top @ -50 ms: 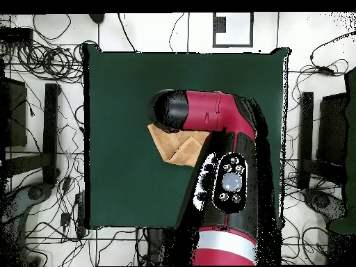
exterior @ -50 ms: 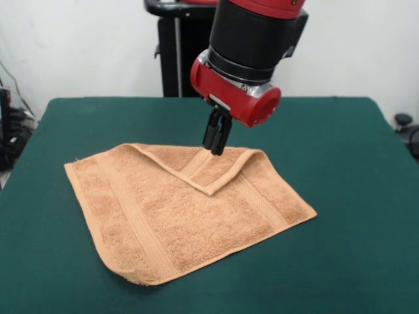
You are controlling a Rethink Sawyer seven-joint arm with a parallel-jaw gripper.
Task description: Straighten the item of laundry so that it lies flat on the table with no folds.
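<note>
In the front view the towel [exterior @ -50 ms: 186,212] lies spread over the middle of the green table [exterior @ -50 ms: 353,261], its left corner reaching toward the frame's left edge and its right corner pointing to the right of centre. Most of it rests flat, with band stripes running near two edges, but the far corner is folded forward into a triangular flap [exterior @ -50 ms: 209,169] whose tip points toward the lower part of the frame. Nearer the front camera than the flap's upper fold line hangs the gripper [exterior @ -50 ms: 217,137], jaws close together; no fabric is pinched, but whether the tips touch the cloth or are clear of it cannot be told. In the overhead view the arm [top @ -50 ms: 222,160] covers most of the towel.
</note>
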